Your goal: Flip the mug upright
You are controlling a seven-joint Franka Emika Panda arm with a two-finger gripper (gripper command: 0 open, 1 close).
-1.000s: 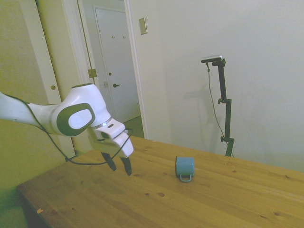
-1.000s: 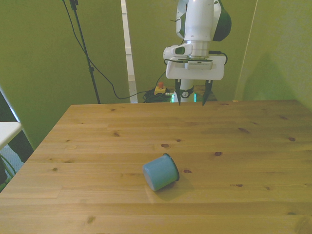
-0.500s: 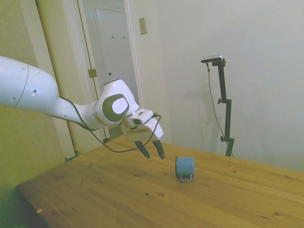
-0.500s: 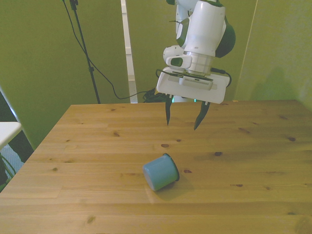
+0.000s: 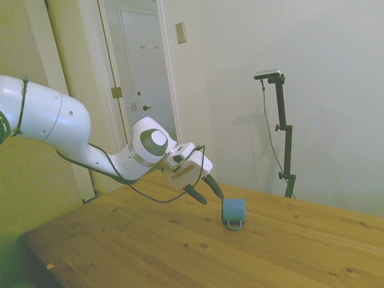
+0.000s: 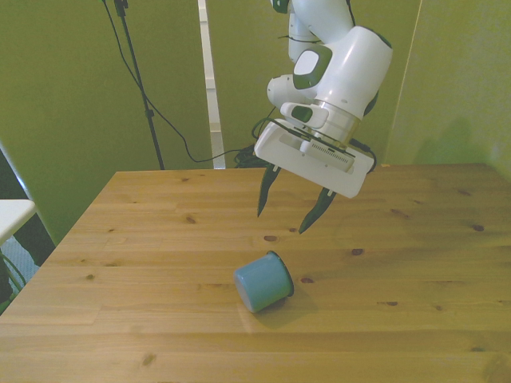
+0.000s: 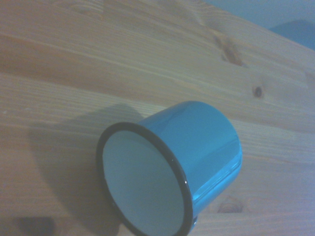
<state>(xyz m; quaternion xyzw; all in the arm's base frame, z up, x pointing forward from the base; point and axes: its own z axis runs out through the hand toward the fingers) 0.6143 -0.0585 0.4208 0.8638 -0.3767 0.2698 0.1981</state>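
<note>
**A:** Start at the side view's left. What do you see?

**B:** You have the white arm (image 5: 72,135) reaching in from there, tilted down over the wooden table (image 5: 120,252). The gripper (image 5: 209,195) hangs above the boards with its two dark fingers (image 6: 264,194) spread wide, nothing between them.

**A:** And further right?

**B:** Just beside the fingertips you find the mug (image 5: 233,212). It lies on its side on the table, handle (image 5: 234,225) low against the wood on the side facing that camera. The gripper is close to it but not touching.

**A:** Does the front view agree?

**B:** Yes. There your gripper (image 6: 284,215) is angled, jaws wide apart, hovering above and behind the mug (image 6: 263,282), which rests near the table's middle, its dark rim turned toward the front view's right and away from the camera.

**A:** The wrist camera?

**B:** You look almost straight into the mug's (image 7: 172,164) pale interior; a black rim rings the mouth, and the teal wall lies on the grain.
</note>
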